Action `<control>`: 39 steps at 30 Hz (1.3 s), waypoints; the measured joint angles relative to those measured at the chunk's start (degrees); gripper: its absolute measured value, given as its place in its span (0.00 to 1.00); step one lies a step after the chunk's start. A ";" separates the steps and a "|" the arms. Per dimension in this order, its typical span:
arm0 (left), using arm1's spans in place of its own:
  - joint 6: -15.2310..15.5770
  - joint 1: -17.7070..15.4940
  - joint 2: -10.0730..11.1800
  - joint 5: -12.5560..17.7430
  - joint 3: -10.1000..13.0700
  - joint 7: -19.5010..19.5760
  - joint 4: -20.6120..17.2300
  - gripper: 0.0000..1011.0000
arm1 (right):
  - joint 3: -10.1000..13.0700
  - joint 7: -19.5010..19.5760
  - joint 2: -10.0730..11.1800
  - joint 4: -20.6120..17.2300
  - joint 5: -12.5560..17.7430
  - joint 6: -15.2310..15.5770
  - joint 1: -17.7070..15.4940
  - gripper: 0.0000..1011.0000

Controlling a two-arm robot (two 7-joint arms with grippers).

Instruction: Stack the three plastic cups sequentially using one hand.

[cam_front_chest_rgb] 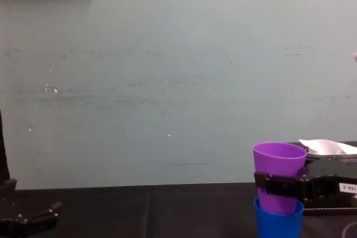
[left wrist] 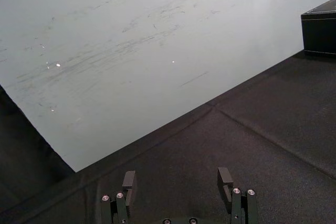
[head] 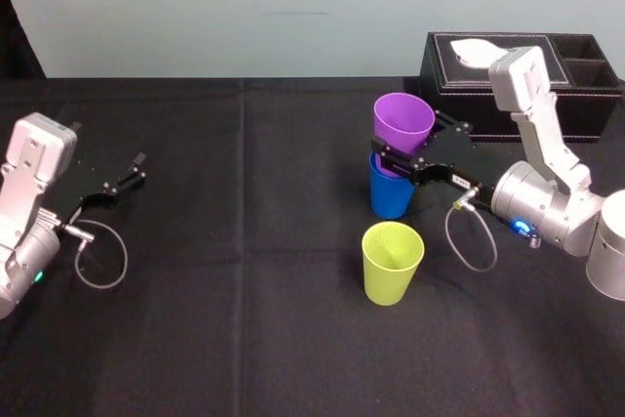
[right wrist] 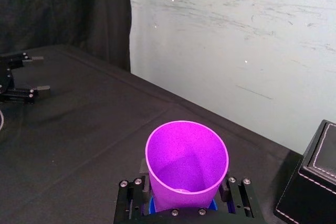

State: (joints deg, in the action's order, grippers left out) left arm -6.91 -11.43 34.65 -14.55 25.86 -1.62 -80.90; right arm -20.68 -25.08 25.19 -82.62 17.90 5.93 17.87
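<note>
1. At the far right corner of the black worktop (head: 244,241) sat a black tissue box (head: 596,104).
2. Near the left edge, the left gripper (head: 137,168) was parked, its fingers spread and empty.
3. Right of centre, the right gripper (head: 410,144) pinched the purple cup (head: 402,119) low on its wall, one jaw on each side.
4. That cup's base sat inside the blue cup (head: 391,197), which stood upright just under the jaws.
5. Toward the front edge, the yellow-green cup (head: 392,263) stood upright, near the pair but apart.

Right gripper (cam_front_chest_rgb: 279,185) clamps purple cup (cam_front_chest_rgb: 279,160), bottom inside blue cup (cam_front_chest_rgb: 278,224).
</note>
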 joint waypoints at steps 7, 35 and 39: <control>0.00 0.00 0.00 0.00 0.00 0.00 0.00 1.00 | -0.34 0.53 -0.63 1.96 -0.92 -0.58 0.65 0.72; 0.00 0.00 0.00 0.00 0.00 0.00 0.00 1.00 | -0.30 0.69 -0.64 1.96 -1.01 -0.59 0.64 0.99; 0.00 0.00 0.00 0.00 0.00 0.00 0.00 1.00 | -0.27 0.68 -0.62 1.90 -0.98 -0.58 0.61 0.99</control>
State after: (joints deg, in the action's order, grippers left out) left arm -6.91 -11.43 34.65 -14.55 25.86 -1.62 -80.90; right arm -20.95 -24.40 24.57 -80.72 16.92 5.35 18.48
